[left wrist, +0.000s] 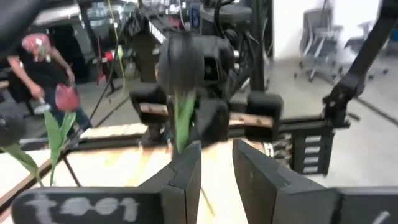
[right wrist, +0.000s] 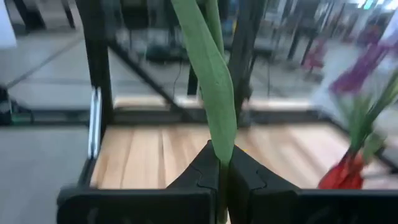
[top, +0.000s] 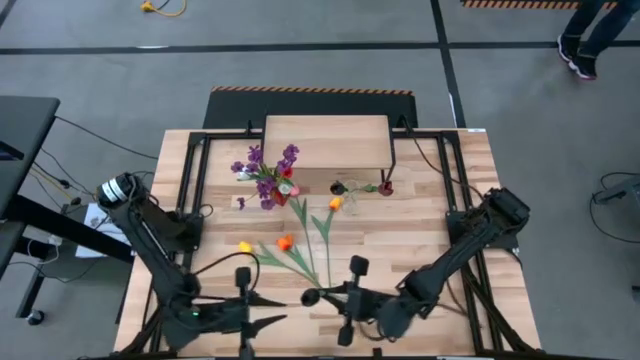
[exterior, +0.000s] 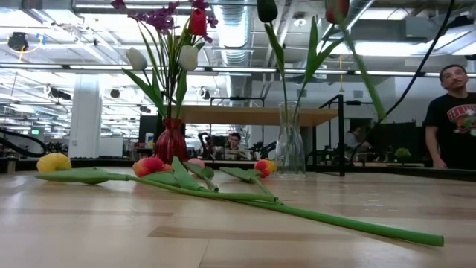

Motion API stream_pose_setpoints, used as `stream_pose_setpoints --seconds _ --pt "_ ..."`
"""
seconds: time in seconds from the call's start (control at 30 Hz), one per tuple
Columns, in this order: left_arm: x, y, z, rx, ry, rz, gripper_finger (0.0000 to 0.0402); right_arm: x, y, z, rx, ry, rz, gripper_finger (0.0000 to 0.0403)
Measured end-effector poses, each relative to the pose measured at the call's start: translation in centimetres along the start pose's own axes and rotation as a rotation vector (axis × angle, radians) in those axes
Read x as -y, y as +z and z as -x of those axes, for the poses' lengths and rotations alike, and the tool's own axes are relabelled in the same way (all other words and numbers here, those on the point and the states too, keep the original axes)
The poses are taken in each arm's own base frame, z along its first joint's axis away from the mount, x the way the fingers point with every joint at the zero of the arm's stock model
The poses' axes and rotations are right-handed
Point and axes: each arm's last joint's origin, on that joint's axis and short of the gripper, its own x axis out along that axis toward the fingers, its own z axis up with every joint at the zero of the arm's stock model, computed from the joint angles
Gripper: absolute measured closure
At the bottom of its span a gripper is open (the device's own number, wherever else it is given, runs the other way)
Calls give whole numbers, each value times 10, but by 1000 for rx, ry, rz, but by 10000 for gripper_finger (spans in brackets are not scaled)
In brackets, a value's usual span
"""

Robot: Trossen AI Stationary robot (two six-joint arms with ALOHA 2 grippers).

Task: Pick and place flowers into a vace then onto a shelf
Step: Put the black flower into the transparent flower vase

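Note:
My right gripper (top: 325,297) (right wrist: 224,165) is shut on a dark maroon tulip (top: 310,297) (left wrist: 180,56) above the table's near edge. My left gripper (top: 280,309) (left wrist: 216,155) stands open just left of that tulip, nothing between its fingers. Yellow (top: 244,246) and orange (top: 285,242) tulips lie flat on the table on their long green stems. A red vase (exterior: 169,141) holds purple sprigs and tulips. A glass vase (exterior: 290,149) holds two tulips. The shelf (top: 325,140) stands at the far edge. My right gripper pinches the maroon tulip's green stem and leaf (right wrist: 219,140) between its two fingers. The fingers come at it about level, from the table's right, and lie across the stem. The tulip is lifted clear of the table, its bloom (left wrist: 180,56) uppermost.
Both vases stand just in front of the shelf's near edge. Another orange tulip (top: 335,203) lies near the glass vase. A person (exterior: 454,112) stands beyond the table's far right. Bare planks (top: 440,230) lie to the right of the loose flowers.

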Motion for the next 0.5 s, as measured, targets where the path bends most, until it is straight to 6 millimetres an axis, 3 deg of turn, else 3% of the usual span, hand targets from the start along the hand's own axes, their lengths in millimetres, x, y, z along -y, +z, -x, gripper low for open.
stream_pose_setpoints --seconds 0.3,0.5 --pt "-2 -26 21 165 -62 5 319 11 72 60 296 2 27 402" --pt "-17 -41 31 202 -60 1 319 37 109 102 354 -95 53 403"
